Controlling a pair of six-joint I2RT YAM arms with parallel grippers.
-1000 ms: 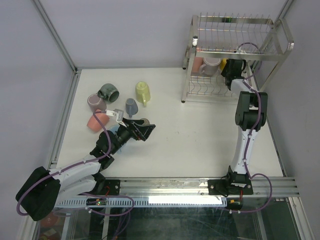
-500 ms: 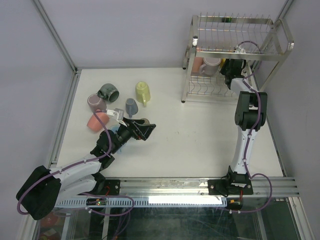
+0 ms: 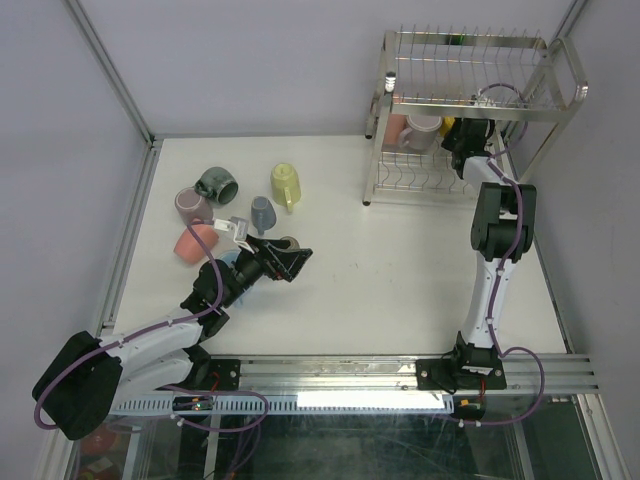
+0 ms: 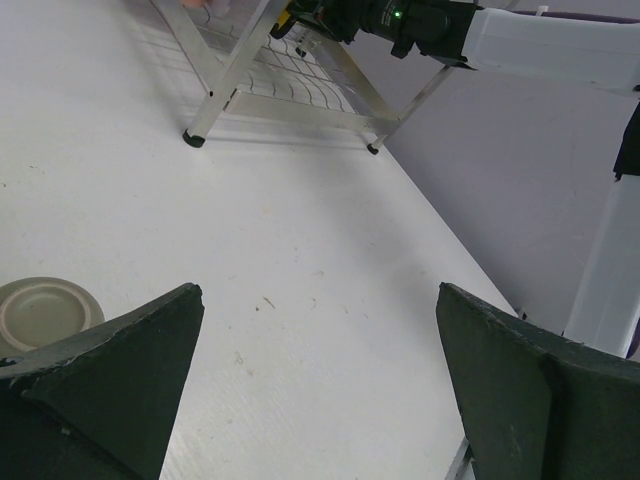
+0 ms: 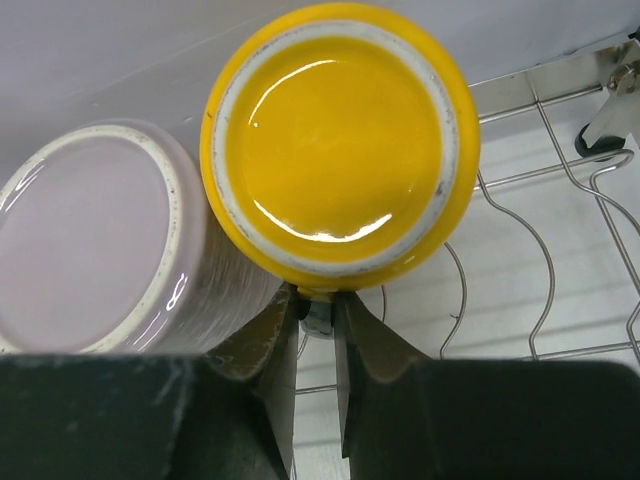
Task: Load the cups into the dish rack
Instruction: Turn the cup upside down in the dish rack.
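The chrome dish rack (image 3: 470, 45) stands at the far right. On its lower shelf a yellow cup (image 5: 340, 140) stands upside down beside a mauve cup (image 5: 90, 240). My right gripper (image 5: 318, 300) is shut on the yellow cup's handle, just under its rim. From above, the right gripper (image 3: 462, 135) reaches into the lower tier, where a pink cup (image 3: 396, 128) also sits. Several cups lie at the table's left: dark grey-green (image 3: 216, 183), pale yellow-green (image 3: 286, 184), grey-blue (image 3: 263, 213), salmon (image 3: 195, 241). My left gripper (image 3: 290, 262) hovers open near them, nothing between its fingers.
The rack's wavy wire shelf (image 5: 545, 260) runs right of the yellow cup. In the left wrist view a pale round cup base (image 4: 40, 310) lies at the lower left and the rack's feet (image 4: 195, 138) stand far ahead. A metal frame post (image 3: 110, 70) edges the table's left.
The right gripper's jaws narrowed a little and closed on the yellow cup's handle, with the wrist shifting slightly deeper into the rack. The left arm has not moved.
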